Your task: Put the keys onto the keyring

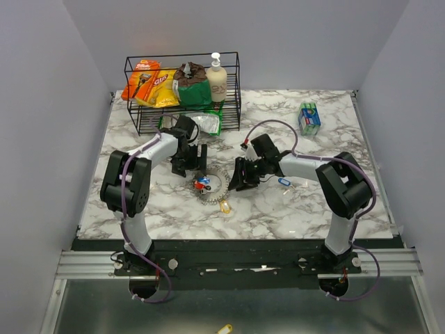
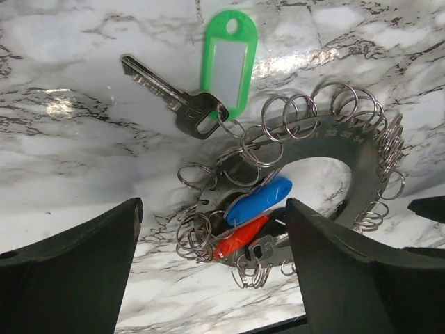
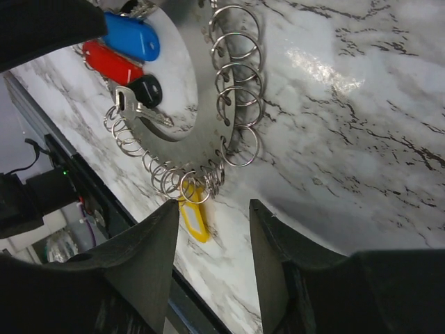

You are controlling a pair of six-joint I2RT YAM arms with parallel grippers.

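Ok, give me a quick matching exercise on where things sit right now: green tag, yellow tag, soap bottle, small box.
Things:
1. green tag
2. yellow tag
3. soap bottle
4. small box

Places:
A. in the wire rack
B. alone, far right of the table
C. at the keyring's edge nearest the arms' bases
D. joined to a silver key, beside the keyring

Pairs: 1-D, 2-C, 3-A, 4-B.
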